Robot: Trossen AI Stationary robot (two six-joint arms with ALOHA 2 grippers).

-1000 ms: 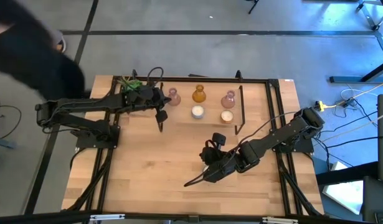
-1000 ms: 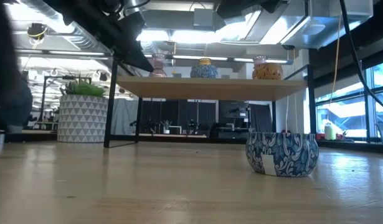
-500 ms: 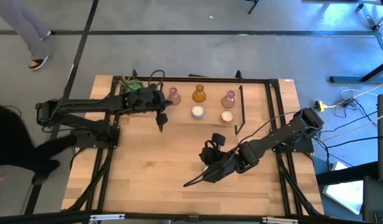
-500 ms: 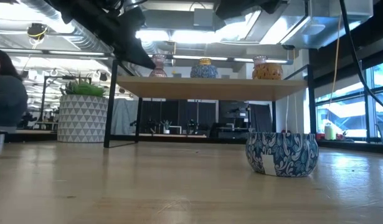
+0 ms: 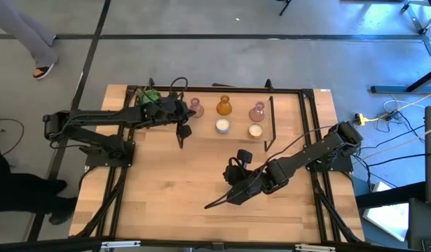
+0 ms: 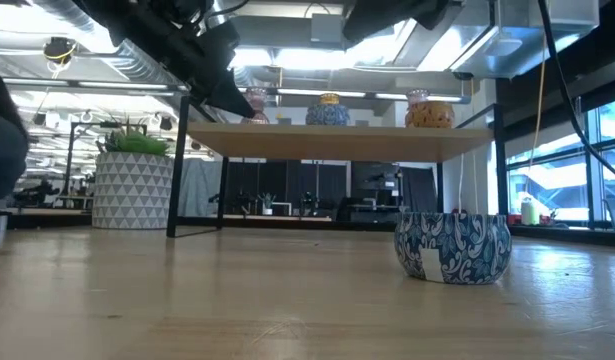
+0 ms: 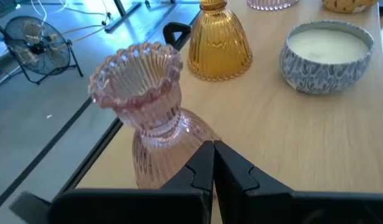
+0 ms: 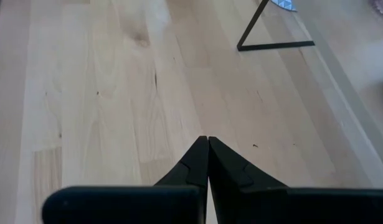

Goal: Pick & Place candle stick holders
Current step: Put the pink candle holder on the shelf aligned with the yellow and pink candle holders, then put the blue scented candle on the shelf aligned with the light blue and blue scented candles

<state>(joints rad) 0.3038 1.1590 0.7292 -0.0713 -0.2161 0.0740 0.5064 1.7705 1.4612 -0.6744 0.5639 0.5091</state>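
Observation:
A raised wooden shelf (image 5: 236, 119) holds a pink glass candle stick holder (image 7: 151, 118), an amber one (image 7: 219, 40), a second pink one (image 5: 257, 112) and two white candles in tins (image 5: 222, 126) (image 5: 255, 130). My left gripper (image 7: 213, 147) is shut, its tips right beside the first pink holder's ribbed lower body (image 5: 195, 107). My right gripper (image 8: 208, 139) is shut over bare table (image 5: 233, 197), touching nothing. Another patterned blue tin (image 6: 452, 246) stands on the tabletop. My left gripper's shut fingertips (image 7: 203, 155) come slanting down from the table's left side at the pink holder's lower body (image 7: 179, 134). I cannot tell whether they touch it. The holder stands upright on the shelf.
A green plant in a white patterned pot (image 6: 134, 188) stands at the far left behind the left arm. Thin black shelf legs (image 5: 180, 136) (image 5: 268, 143) rise from the table. The wide wooden top (image 5: 166, 189) nearer the front edge is free room.
Neither gripper has visibly moved or changed its opening. A person has walked past beyond the table's left edge.

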